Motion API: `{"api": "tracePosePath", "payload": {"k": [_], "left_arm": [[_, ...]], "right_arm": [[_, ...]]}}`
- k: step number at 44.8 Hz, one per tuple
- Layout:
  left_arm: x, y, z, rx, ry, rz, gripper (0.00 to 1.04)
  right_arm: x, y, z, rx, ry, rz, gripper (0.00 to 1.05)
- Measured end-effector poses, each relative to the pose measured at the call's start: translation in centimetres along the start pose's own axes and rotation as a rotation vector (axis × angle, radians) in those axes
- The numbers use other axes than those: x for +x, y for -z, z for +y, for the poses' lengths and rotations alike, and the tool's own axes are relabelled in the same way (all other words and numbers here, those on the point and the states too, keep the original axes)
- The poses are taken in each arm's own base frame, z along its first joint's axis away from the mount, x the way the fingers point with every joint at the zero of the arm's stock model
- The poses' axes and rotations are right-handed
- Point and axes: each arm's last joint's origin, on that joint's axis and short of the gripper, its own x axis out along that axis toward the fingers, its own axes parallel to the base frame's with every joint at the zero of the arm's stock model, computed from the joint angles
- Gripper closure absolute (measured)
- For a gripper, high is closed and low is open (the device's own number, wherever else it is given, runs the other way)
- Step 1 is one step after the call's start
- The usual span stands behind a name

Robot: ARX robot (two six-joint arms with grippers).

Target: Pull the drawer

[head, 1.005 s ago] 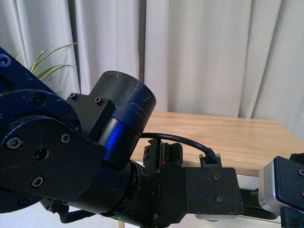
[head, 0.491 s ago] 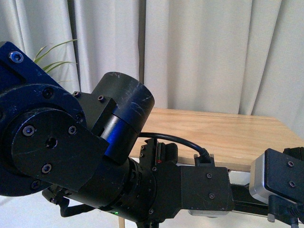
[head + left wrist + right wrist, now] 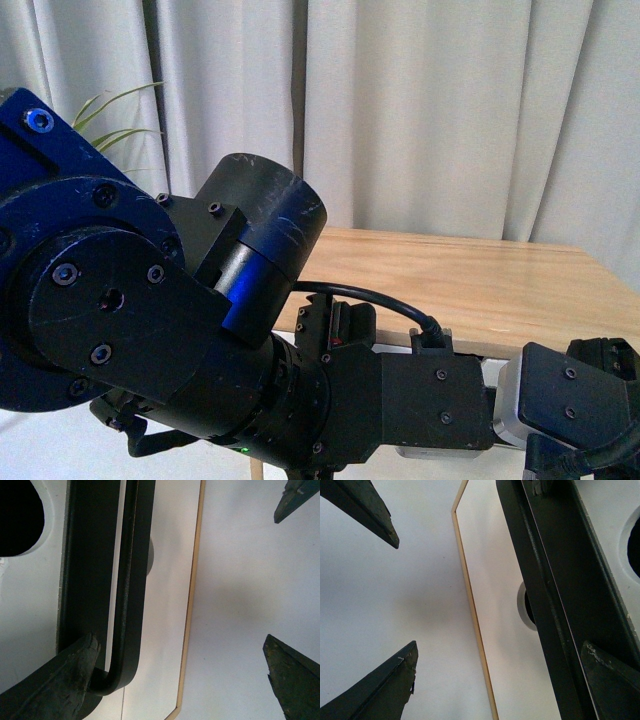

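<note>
In the front view, both grippers are hidden behind the left arm (image 3: pixel 150 330) and right arm (image 3: pixel 570 400). Only the wooden top board (image 3: pixel 480 280) is shown plainly.

In the left wrist view, the left gripper (image 3: pixel 180 642) is seen spread wide. One finger (image 3: pixel 55 685) is laid at the bend of the black bar handle (image 3: pixel 137 580) on the drawer (image 3: pixel 167 580), whose white front is faced.

In the right wrist view, the right gripper (image 3: pixel 500 647) is likewise spread. The black bar handle (image 3: pixel 540 620) is overlapped by one finger (image 3: pixel 610 680), though contact cannot be told.

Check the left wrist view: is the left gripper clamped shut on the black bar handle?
No; the left gripper has its fingers wide apart, one by the handle bend, the other well clear.
</note>
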Motion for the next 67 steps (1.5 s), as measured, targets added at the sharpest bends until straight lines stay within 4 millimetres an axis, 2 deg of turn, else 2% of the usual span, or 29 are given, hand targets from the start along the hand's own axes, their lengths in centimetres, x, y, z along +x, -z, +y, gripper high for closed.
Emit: {"api": "tracePosePath", "payload": {"k": [37,57,67], "left_arm": [[-0.6,-1.2,-1.6,0.086,0.103,0.042,0.06],[-2.5,-1.8,-4.0,0.119,0.147,0.014,0.06],[-4.0,-1.7,-6.1,0.130,0.150,-0.027,0.06]], "right_arm": [[-0.6,-0.1,0.6,-0.015,-0.071,0.010,0.09],[-2.8,-0.7,3.3,-0.053,-0.143,0.018,0.09],[-4.2,-1.0,5.1,-0.077,-0.139,0.008,0.09]]}}
